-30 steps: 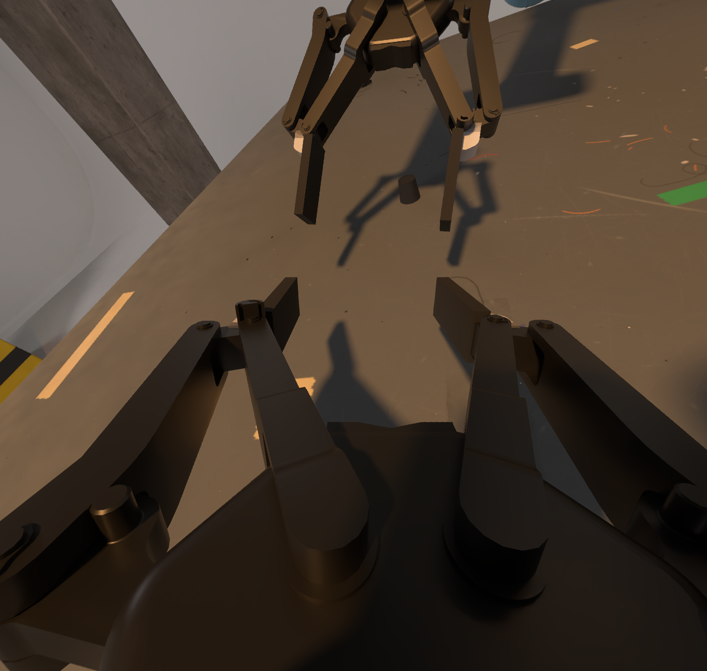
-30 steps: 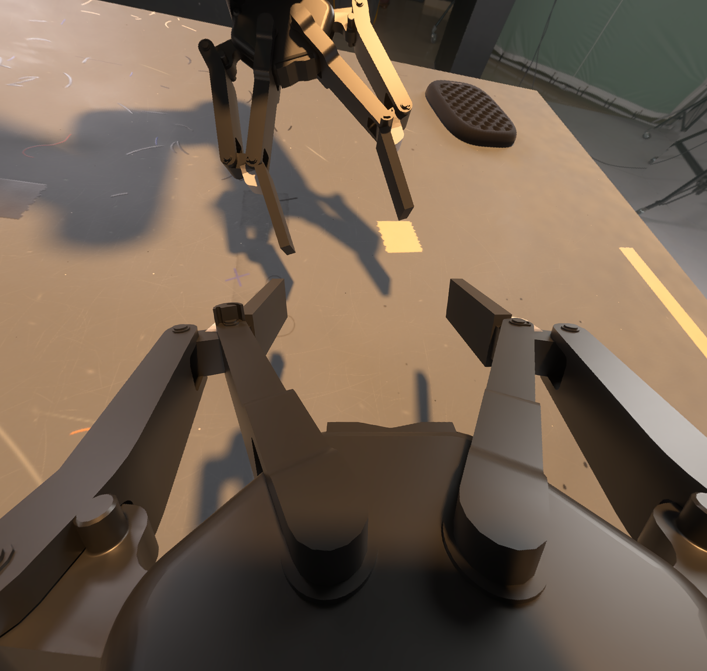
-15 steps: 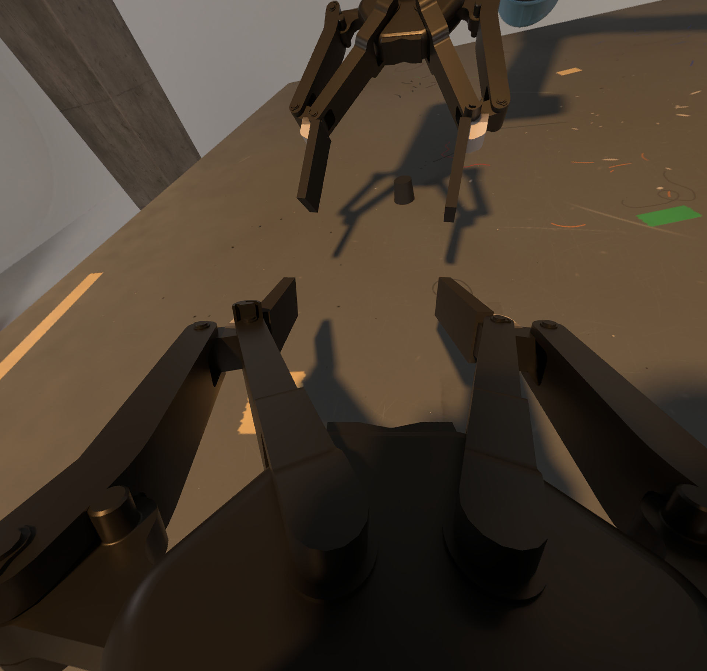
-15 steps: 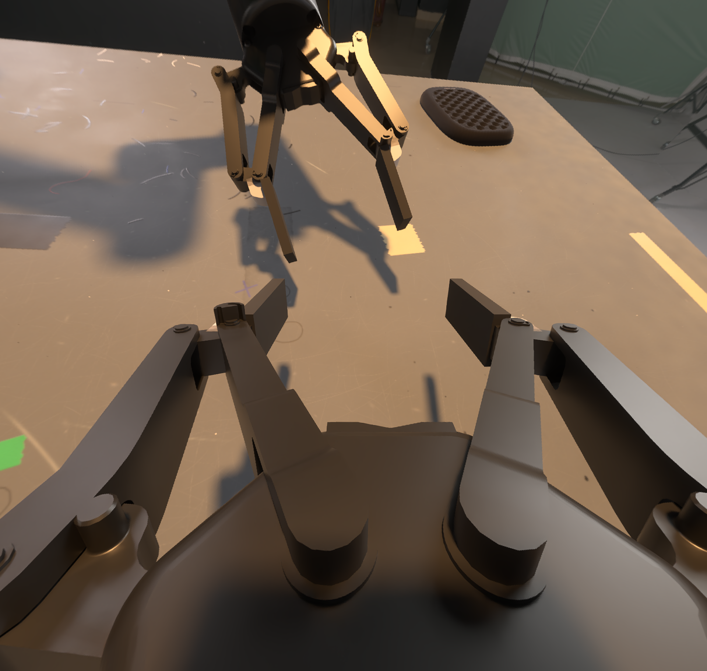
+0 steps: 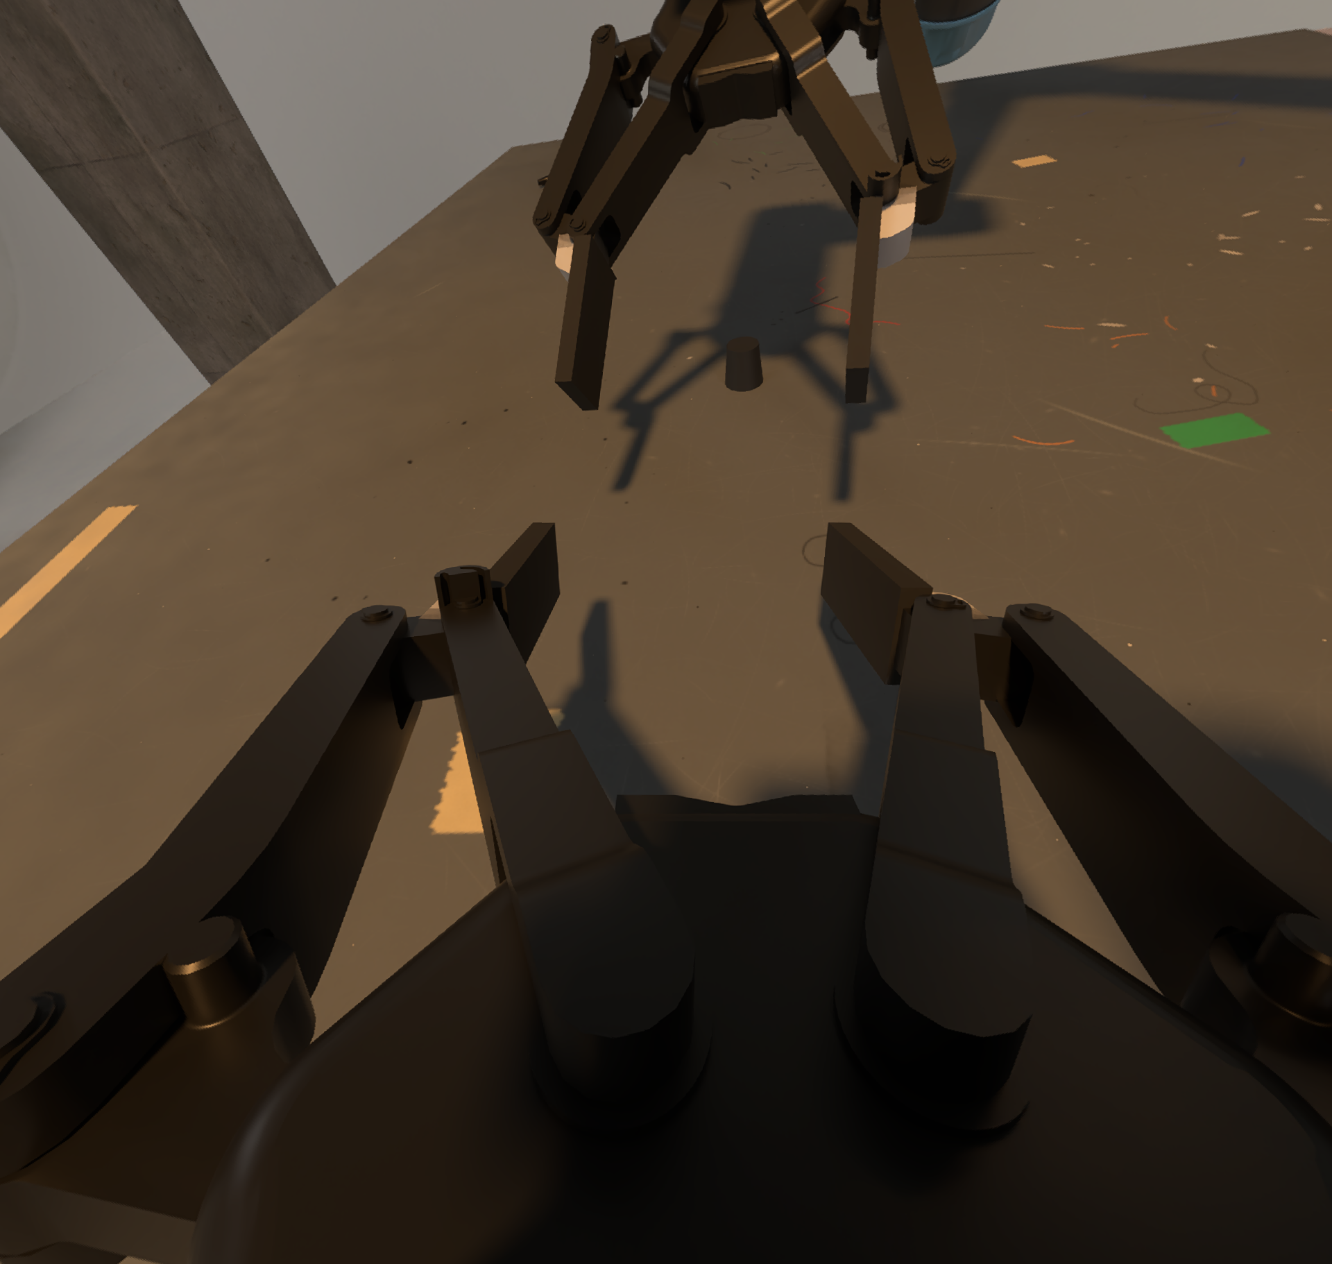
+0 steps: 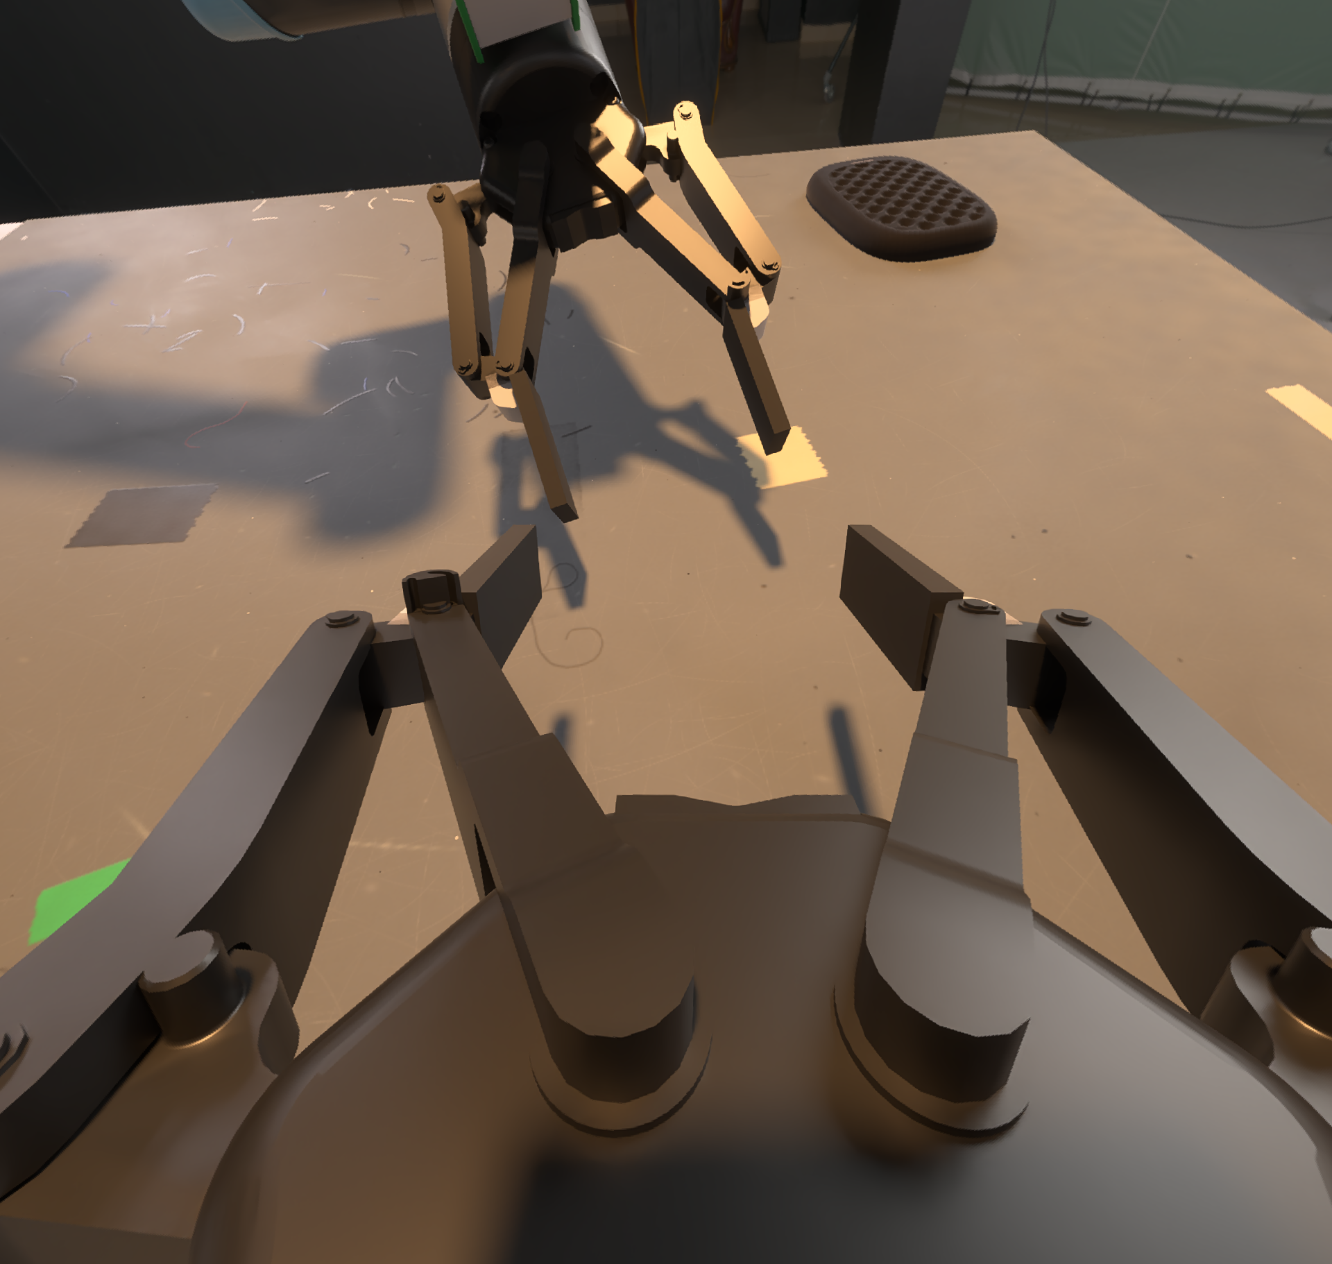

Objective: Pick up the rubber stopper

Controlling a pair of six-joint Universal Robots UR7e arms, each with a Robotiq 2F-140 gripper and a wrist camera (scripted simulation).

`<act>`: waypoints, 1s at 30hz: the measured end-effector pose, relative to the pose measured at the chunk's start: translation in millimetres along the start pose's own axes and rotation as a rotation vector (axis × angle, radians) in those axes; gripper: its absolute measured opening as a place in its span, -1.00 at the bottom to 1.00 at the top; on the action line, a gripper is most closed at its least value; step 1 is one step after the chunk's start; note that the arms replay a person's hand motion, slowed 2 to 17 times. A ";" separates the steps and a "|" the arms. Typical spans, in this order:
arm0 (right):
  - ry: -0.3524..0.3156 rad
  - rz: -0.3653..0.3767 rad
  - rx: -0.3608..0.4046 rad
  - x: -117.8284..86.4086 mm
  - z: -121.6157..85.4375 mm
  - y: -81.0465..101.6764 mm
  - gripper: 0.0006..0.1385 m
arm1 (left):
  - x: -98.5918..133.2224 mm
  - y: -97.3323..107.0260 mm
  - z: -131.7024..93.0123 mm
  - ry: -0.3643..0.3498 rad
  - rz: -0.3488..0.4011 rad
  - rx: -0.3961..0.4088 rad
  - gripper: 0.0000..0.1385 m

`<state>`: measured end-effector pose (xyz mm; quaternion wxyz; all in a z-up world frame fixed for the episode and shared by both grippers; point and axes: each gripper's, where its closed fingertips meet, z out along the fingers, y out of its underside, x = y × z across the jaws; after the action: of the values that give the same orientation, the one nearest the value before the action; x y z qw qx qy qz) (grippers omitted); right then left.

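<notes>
Since the earlier frames the right gripper [image 5: 713, 393] has stayed about as near in the left wrist view, and its fingers still stand on either side of the stopper [image 5: 744, 364]; the left gripper [image 6: 670, 472] shows larger and nearer in the right wrist view.

Stopper: small, dark, tapered, upright on the table [image 5: 360, 494]. It sits between the right gripper's two fingertips, nearer the one on the right of that view, in the gripper's shadow. Whether the tips hang above the surface or reach it cannot be told. No contact with the stopper is visible.

Right gripper: jaws wide apart, nothing held. Its own view shows bare table [image 6: 1009, 581] between the fingers; the stopper does not appear there.

Left gripper [image 5: 690, 581]: jaws wide apart, empty, above the table, well short of the stopper.

Other items: a dark perforated pad [image 6: 902, 209] lies at the far right of the table, well apart from both grippers. A green patch [image 5: 1214, 429] marks the surface right of the stopper.
</notes>
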<state>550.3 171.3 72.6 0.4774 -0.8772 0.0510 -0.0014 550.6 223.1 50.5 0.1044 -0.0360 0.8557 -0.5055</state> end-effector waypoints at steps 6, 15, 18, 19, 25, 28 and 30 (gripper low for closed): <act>0.006 0.004 -0.019 2.5 2.1 1.4 0.56 | -2.9 -0.1 1.2 -0.018 0.019 -0.014 0.38; 0.017 -0.040 -0.038 4.1 6.2 2.5 0.58 | -3.8 -1.2 0.3 -0.051 0.065 -0.025 0.37; 0.025 -0.063 -0.042 4.8 7.2 2.6 0.58 | -4.7 -1.2 -0.6 -0.073 0.088 -0.028 0.36; 0.028 -0.072 -0.044 5.0 7.4 2.7 0.58 | -4.9 -1.1 -0.9 -0.081 0.096 -0.030 0.36; 0.047 -0.131 -0.053 6.0 9.1 2.9 0.59 | -5.4 -1.4 -3.0 -0.126 0.144 -0.036 0.35; 0.056 -0.161 -0.058 6.1 10.0 2.8 0.59 | -5.3 -1.3 -4.0 -0.145 0.163 -0.040 0.35; 0.061 -0.182 -0.060 6.1 10.5 2.5 0.59 | -5.4 -1.1 -4.7 -0.157 0.174 -0.044 0.35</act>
<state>556.7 178.2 64.5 0.4471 -0.8916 -0.0142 -0.0699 554.7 227.5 54.5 0.2138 -0.0035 0.8556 -0.4713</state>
